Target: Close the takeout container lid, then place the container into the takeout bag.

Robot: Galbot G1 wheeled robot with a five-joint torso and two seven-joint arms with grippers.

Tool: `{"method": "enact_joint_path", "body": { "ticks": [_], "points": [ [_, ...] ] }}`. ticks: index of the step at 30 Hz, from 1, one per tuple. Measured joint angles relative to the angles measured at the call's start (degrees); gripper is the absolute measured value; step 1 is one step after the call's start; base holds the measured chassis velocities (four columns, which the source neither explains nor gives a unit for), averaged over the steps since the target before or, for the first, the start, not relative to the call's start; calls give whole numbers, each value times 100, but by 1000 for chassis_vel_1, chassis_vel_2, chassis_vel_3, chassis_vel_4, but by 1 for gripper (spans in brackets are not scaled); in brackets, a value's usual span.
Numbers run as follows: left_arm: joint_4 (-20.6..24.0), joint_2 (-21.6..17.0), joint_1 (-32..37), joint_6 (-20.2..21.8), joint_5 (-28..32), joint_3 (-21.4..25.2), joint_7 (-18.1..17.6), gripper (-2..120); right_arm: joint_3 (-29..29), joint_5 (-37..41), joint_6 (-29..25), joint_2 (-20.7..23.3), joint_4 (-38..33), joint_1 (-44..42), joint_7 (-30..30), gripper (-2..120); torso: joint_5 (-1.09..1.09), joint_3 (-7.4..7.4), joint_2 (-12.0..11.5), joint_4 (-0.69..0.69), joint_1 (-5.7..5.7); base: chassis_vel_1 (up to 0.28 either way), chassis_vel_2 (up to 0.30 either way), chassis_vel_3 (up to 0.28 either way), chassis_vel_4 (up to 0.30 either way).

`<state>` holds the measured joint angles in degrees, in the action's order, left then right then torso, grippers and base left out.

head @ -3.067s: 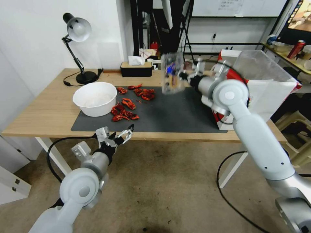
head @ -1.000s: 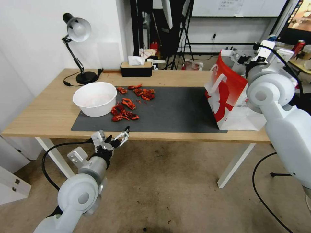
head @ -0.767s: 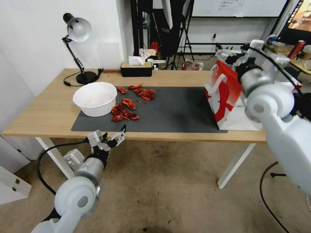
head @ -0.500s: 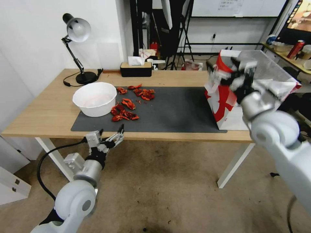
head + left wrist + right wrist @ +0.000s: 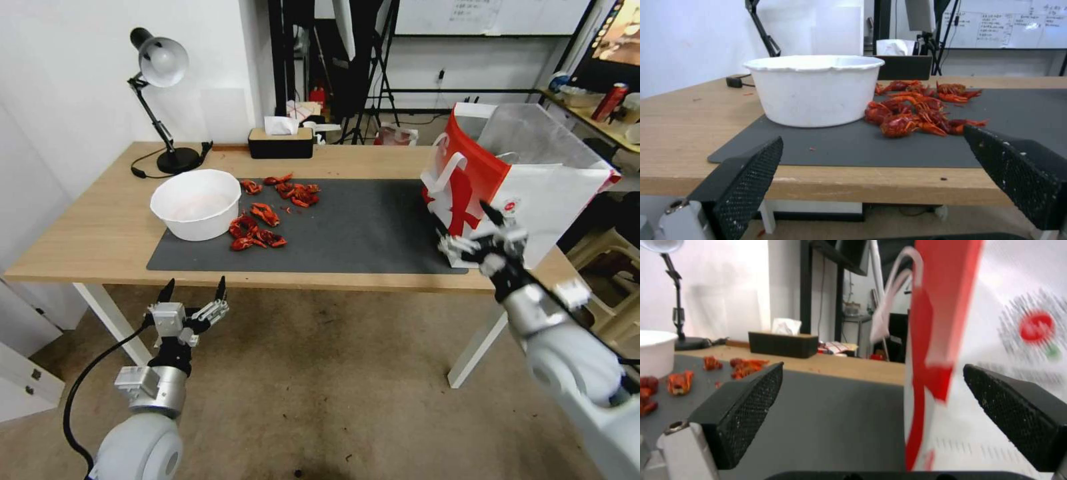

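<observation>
Right gripper (image 5: 475, 235) fingers spread wide and empty at right-centre of head view, just in front of the takeout bag (image 5: 527, 187) standing upright on the table (image 5: 100, 227), left gripper (image 5: 192, 291) also wide open, lower left below table edge.

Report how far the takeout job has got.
Likely done: neither gripper holds the container. The takeout bag stands upright on the table; its inside is hidden. The right gripper is beside it, fingers open and empty. The left gripper waits below the table edge, open.
</observation>
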<state>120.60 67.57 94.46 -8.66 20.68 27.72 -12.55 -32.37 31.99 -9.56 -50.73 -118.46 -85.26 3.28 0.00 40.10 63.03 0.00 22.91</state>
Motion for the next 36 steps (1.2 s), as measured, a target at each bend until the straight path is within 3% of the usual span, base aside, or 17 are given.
{"method": "enact_joint_path", "body": {
  "ticks": [12,24,36],
  "points": [
    [-107,88,201,-389,-114,-73,-55,100,20,-418,-288,-618,52,-886,77,100,0,0,0,1,1,0,0,0,0],
    [-340,197,228,-700,-227,-168,-5,100,283,-705,-416,-952,193,-1035,293,100,0,1,0,0,1,0,0,0,0],
    [-371,182,232,-683,-171,-187,65,100,389,-787,-481,-1077,290,-994,334,100,0,1,-1,0,1,0,0,0,0]
  ]
}}
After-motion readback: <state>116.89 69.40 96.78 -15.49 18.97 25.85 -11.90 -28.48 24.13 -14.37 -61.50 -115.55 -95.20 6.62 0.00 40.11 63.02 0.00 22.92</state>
